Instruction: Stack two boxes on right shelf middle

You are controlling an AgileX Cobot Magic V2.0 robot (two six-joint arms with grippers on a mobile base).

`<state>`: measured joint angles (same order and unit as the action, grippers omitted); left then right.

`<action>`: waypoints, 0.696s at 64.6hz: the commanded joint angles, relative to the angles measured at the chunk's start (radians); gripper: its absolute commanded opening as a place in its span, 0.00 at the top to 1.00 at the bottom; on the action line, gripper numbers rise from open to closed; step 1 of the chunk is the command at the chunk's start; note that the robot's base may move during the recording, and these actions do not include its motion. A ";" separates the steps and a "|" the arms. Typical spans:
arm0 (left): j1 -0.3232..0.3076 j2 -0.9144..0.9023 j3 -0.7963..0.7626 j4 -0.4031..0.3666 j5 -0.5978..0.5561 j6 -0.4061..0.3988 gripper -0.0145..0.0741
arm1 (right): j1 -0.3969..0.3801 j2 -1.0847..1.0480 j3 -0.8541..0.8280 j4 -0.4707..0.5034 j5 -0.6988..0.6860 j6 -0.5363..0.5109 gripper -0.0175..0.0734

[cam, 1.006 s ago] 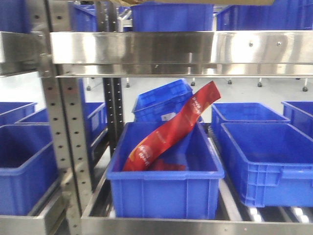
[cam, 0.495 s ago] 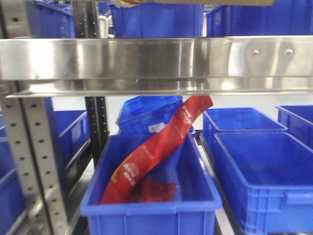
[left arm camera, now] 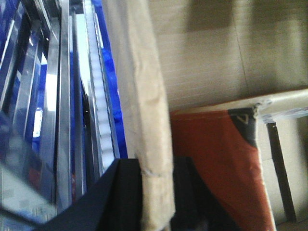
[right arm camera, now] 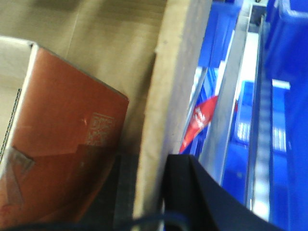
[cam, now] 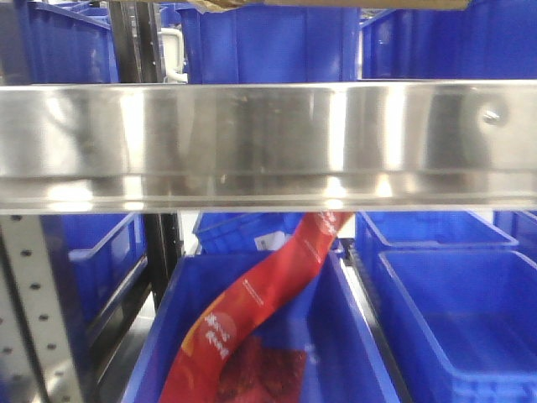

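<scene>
I hold an open cardboard box between both arms. In the left wrist view my left gripper (left arm camera: 156,168) is shut on the box's cardboard wall (left arm camera: 139,96), one black finger on each side. A red-brown smaller box (left arm camera: 216,163) lies inside it. In the right wrist view my right gripper (right arm camera: 150,163) is shut on the opposite cardboard wall (right arm camera: 173,86), with the red-brown box (right arm camera: 62,134) inside. In the front view only a strip of the cardboard box (cam: 336,3) shows at the top edge, above the steel shelf beam (cam: 268,143).
Below the beam a blue bin (cam: 352,353) holds a long red snack bag (cam: 252,311). More blue bins stand to its right (cam: 453,319), behind it (cam: 243,231) and on the shelf above (cam: 268,42). A perforated steel upright (cam: 33,311) stands at the left.
The front view has moved closer to the shelf and upward. The steel beam now fills the middle of the frame, and the bin with the red bag sits lower and larger.
</scene>
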<state>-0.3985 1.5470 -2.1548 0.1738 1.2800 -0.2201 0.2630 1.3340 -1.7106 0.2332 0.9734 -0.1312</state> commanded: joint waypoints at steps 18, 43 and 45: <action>-0.007 -0.013 -0.014 -0.028 -0.059 0.003 0.96 | 0.000 -0.010 -0.010 0.010 -0.048 -0.009 0.98; -0.007 -0.012 -0.014 -0.029 -0.059 0.003 0.96 | 0.000 -0.010 -0.010 0.010 -0.048 -0.009 0.98; -0.007 -0.012 -0.014 -0.029 -0.059 0.003 0.96 | 0.000 -0.010 -0.010 0.010 -0.048 -0.009 0.98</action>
<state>-0.3985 1.5470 -2.1548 0.1738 1.2800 -0.2201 0.2630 1.3340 -1.7106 0.2332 0.9734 -0.1312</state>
